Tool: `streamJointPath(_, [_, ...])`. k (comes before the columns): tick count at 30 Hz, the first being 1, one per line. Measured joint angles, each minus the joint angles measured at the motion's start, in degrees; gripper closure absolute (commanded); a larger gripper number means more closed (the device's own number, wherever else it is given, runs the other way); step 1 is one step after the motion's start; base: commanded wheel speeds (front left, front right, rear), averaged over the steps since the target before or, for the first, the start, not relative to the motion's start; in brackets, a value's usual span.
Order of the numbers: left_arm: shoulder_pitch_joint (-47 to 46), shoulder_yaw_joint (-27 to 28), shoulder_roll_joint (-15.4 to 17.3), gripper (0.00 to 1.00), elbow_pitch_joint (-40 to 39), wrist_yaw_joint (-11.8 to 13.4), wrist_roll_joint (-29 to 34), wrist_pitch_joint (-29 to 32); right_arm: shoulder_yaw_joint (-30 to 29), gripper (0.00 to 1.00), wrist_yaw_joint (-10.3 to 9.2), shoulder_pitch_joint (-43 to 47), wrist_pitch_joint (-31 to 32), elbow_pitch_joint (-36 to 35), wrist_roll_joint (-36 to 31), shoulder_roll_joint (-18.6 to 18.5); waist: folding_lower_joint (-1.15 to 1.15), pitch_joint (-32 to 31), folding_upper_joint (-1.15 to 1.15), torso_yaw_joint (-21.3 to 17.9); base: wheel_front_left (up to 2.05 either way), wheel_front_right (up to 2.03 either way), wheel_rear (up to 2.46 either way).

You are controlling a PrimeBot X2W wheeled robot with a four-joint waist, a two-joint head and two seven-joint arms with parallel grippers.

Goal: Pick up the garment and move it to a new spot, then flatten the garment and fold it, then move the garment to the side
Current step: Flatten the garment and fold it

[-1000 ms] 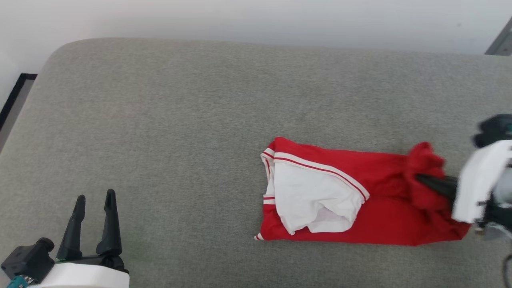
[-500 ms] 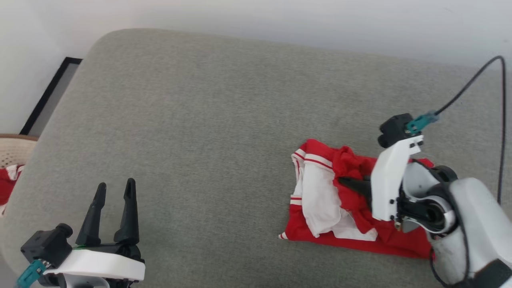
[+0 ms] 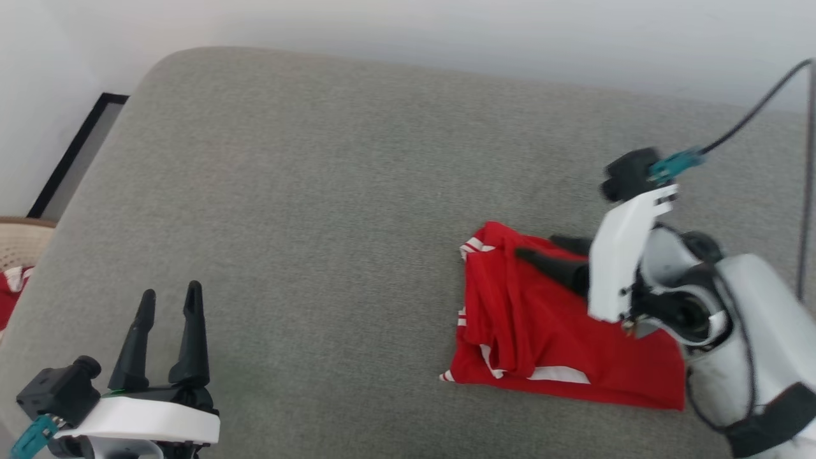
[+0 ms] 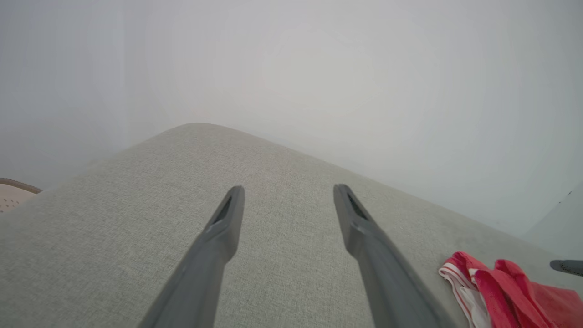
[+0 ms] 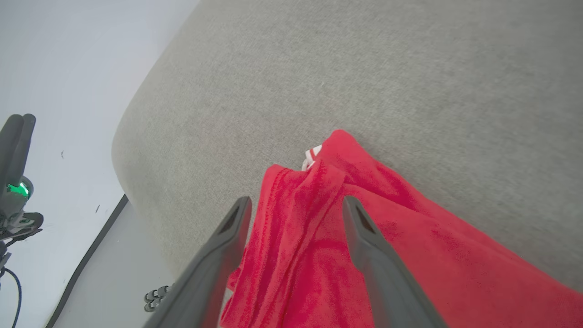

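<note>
The garment [image 3: 542, 331] is a bright red top lying folded on the right part of the grey cushioned surface [image 3: 306, 191]. A red layer covers most of it, and white striped trim shows at its left edge. My right gripper [image 3: 539, 248] hovers open just over the garment's far edge, with nothing between its fingers. In the right wrist view, the right gripper [image 5: 296, 200] has its fingers spread above the red garment [image 5: 410, 255]. My left gripper [image 3: 171, 291] stands open at the lower left, far from the cloth. In the left wrist view, the left gripper [image 4: 288, 189] is empty and the garment [image 4: 501, 287] lies at the lower right.
A woven basket [image 3: 19, 239] holding red cloth sits off the surface's left edge. A dark-framed panel [image 3: 76, 150] lies on the floor beside it. A white wall runs behind. A black cable [image 3: 758, 108] trails from my right wrist.
My right gripper carried a red flap leftward over the white part, then opened and let it go. The flap now lies rumpled. The camera shifted at first.
</note>
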Motion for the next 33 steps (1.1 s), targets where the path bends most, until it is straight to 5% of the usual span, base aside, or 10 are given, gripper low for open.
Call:
streamJointPath(19, [3.74,2.87,1.57,0.0,-3.1,0.0,2.02,0.0,-11.68,0.0,-0.01,16.33,-28.42,-12.63,-4.45,-7.67,0.0,-3.1,0.0,-9.52,0.0,0.0,0.0])
streamJointPath(33, [8.23,6.15,2.38,0.0,-2.83,0.0,5.3,0.01,-11.48,0.0,-0.01,26.7,-54.08,-6.66,-11.52,-8.89,0.0,-8.08,0.0,-14.89,0.0,0.0,0.0])
